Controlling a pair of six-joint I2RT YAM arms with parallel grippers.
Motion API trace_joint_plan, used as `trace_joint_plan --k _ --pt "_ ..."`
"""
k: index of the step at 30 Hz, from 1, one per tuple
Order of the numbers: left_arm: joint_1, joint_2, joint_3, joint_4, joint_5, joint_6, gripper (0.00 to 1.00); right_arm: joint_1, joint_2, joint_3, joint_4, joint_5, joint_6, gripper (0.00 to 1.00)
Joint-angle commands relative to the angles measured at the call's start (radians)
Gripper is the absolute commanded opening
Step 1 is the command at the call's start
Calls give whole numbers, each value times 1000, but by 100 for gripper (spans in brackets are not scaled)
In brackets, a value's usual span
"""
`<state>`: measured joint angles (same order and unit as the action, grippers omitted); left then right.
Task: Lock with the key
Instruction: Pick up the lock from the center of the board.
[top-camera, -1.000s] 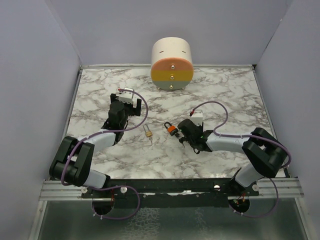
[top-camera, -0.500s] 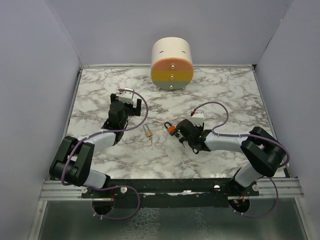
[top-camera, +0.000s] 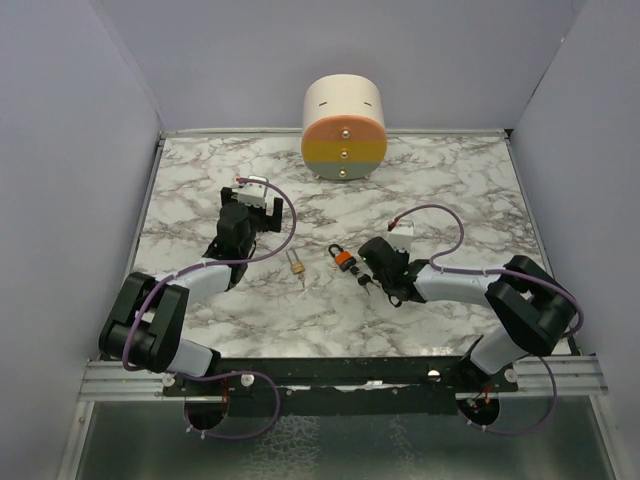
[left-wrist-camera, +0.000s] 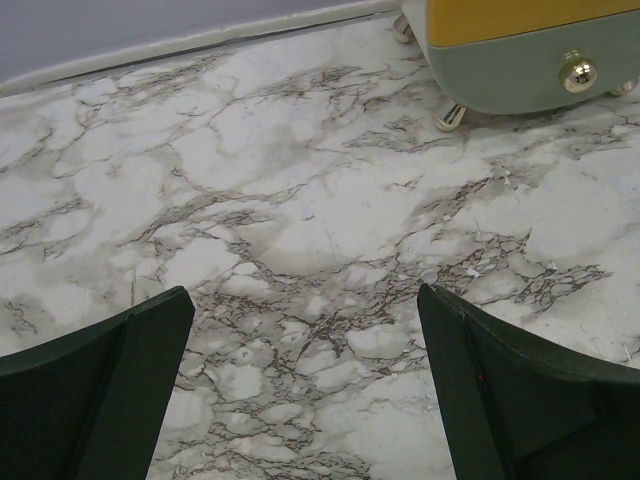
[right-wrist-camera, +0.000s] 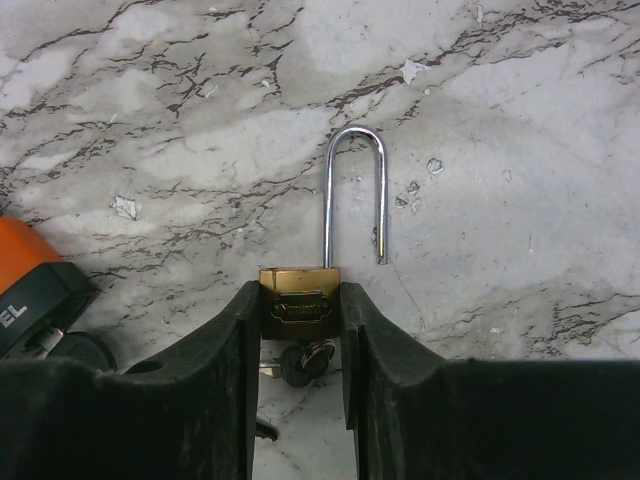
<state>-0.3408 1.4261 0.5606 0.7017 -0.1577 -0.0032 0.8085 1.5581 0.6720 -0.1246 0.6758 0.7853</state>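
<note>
In the right wrist view my right gripper (right-wrist-camera: 300, 292) is shut on the body of a small brass padlock (right-wrist-camera: 299, 300). Its silvery shackle (right-wrist-camera: 354, 190) stands open, and it lies flat on the marble. The key's black head (right-wrist-camera: 305, 362) sits at the padlock's underside, between my fingers. In the top view the right gripper (top-camera: 368, 272) is low at mid table, with the dark key bunch (top-camera: 364, 284) just beneath it; the held padlock is mostly hidden there. My left gripper (top-camera: 248, 196) is open and empty over bare marble (left-wrist-camera: 305, 300).
An orange and black padlock (top-camera: 343, 260) lies just left of the right gripper and shows at the left edge of the right wrist view (right-wrist-camera: 30, 285). Another brass padlock (top-camera: 296, 263) lies between the arms. A round cream, orange and grey drawer unit (top-camera: 343, 128) stands at the back.
The right gripper has shifted slightly to the right. The left arm and the loose padlocks have not moved.
</note>
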Motion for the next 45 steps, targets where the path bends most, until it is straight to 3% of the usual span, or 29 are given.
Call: trace_joint_plan --k 1,3,9,18,23,31,41,45 --pt "-3 5 7 18 -1 10 99 -11 -8 -24 -60 -24 1 6" --pt "-3 4 6 17 -1 10 99 -12 -8 -20 -67 -24 -2 1" --pt "-4 6 10 17 1 10 99 -12 -23 8 -1 -38 -90 1" --pt "-4 -20 18 6 2 13 99 -29 -77 132 404 -90 -540 1" --pt "-3 -49 15 6 13 7 99 -137 -91 161 550 -315 -608 1" --pt "-4 -83 24 6 39 -4 99 -346 -229 -60 948 -727 -557 1" --pt "-4 -108 67 6 97 -23 99 -449 -199 -53 1070 -1085 -510 1" --pt "-3 -140 84 7 144 -15 99 -499 -151 -72 1198 -1246 -459 1"
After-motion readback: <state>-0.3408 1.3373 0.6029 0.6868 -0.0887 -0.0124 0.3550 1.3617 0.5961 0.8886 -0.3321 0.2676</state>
